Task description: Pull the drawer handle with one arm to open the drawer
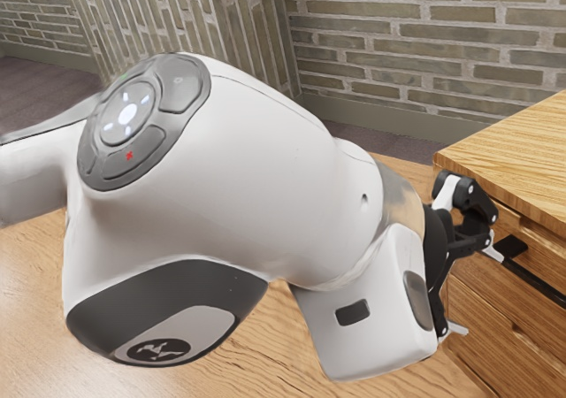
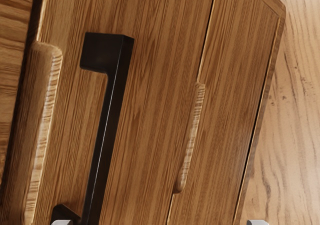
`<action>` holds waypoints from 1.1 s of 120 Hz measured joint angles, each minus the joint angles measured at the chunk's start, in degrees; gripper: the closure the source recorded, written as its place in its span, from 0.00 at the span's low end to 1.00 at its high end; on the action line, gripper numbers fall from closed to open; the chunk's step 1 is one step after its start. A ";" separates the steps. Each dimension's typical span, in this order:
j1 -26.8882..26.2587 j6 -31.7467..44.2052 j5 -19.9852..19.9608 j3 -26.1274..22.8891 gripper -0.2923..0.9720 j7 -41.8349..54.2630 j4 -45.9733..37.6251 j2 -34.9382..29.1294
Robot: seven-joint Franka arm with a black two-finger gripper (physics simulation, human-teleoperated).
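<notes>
Facing a wooden cabinet (image 1: 517,155) at the exterior view's right, set on a wooden table (image 1: 35,265). Noted the black gripper (image 1: 467,261) close to the cabinet's front, spread wide, gripping nothing. Confirmed from the wrist: two grey fingertips (image 2: 257,222) far apart.

Found the drawer handle (image 2: 107,135), a long black bar on squared mounts, fixed to the drawer front (image 2: 150,85). Lies off toward one fingertip rather than midway between the two, its near end just beside that tip. Cannot tell whether touching. Cannot tell either whether the drawer is open or shut.

Around it:
- Two raised wooden ridges (image 2: 40,135) flanking the drawer front, running alongside the handle.
- Past the farther ridge, a second panel (image 2: 230,110), then the cabinet's side edge, then bare tabletop.
- Overhead in the exterior view, the cabinet's top slab jutting out above the upper finger.
- Behind, a brick wall (image 1: 424,26) well apart from the work.

In the way: mostly the arm (image 1: 230,212) itself, bulky and white, screening much of the table in the exterior view.

Room to move: open tabletop on the arm's side of the cabinet and beside its edge. Tight only under the top slab.
</notes>
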 joint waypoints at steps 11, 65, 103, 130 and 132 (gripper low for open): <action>-0.03 2.05 0.55 0.03 0.45 -0.93 0.06 0.88; -0.36 9.16 1.11 1.18 0.49 -3.62 1.14 6.14; -0.51 9.82 1.27 1.21 0.61 -4.88 0.73 7.37; -0.87 9.32 1.19 1.06 0.75 -5.56 -2.14 3.53; -0.93 9.26 1.20 1.01 0.75 -5.62 -2.68 2.91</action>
